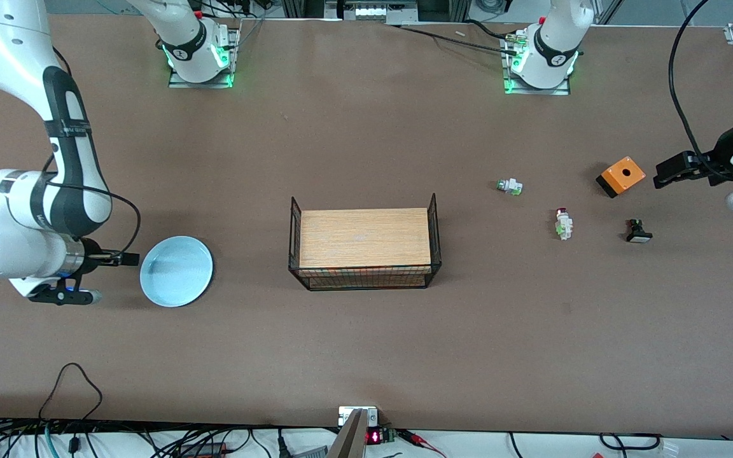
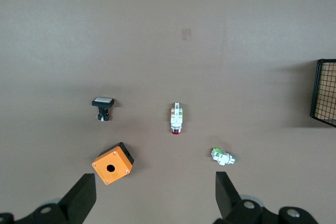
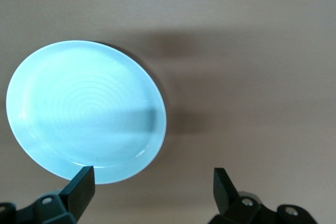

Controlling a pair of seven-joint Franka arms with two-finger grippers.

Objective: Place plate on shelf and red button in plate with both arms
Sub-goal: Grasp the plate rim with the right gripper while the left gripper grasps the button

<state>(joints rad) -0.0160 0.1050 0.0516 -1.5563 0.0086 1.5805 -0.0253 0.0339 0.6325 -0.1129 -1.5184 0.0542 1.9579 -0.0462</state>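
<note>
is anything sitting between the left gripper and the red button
Yes, loosely: the orange box lies on the table between the open left gripper and the red button, slightly farther from the front camera than the direct line. A reach from above looks unobstructed.

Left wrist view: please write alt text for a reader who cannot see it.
The open left gripper hangs over a brown table with four small parts: the red button, a black switch, an orange box and a green-tipped switch.
</note>
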